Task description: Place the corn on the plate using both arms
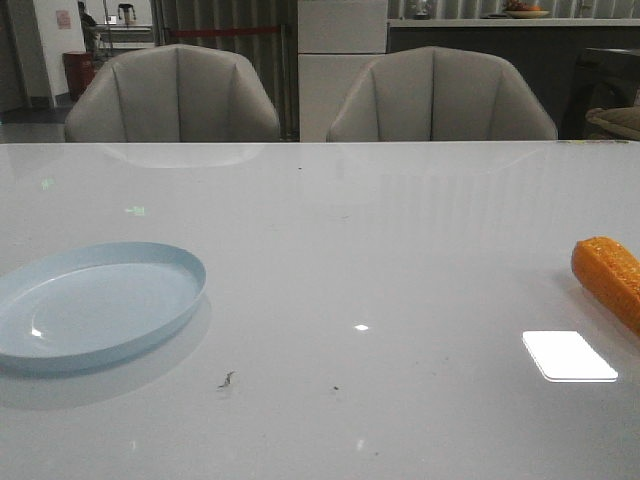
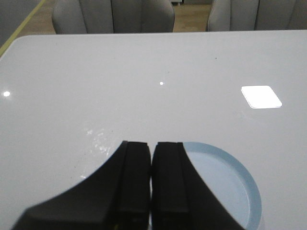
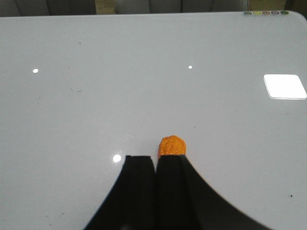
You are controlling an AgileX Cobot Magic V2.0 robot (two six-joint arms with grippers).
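Observation:
The orange corn (image 1: 610, 276) lies on the white table at the far right edge of the front view, partly cut off. Its end (image 3: 172, 145) pokes out beyond one finger in the right wrist view. My right gripper (image 3: 154, 157) is shut and empty, above the corn, most of which is hidden under it. The pale blue plate (image 1: 60, 340) sits at the front left of the table. It also shows in the left wrist view (image 2: 249, 191), partly hidden behind my left gripper (image 2: 152, 143), which is shut and empty above its edge. Neither gripper shows in the front view.
Two grey chairs (image 1: 175, 95) (image 1: 440, 97) stand behind the table's far edge. Bright light reflections (image 1: 568, 355) and a small dark speck (image 1: 227, 379) mark the glossy table.

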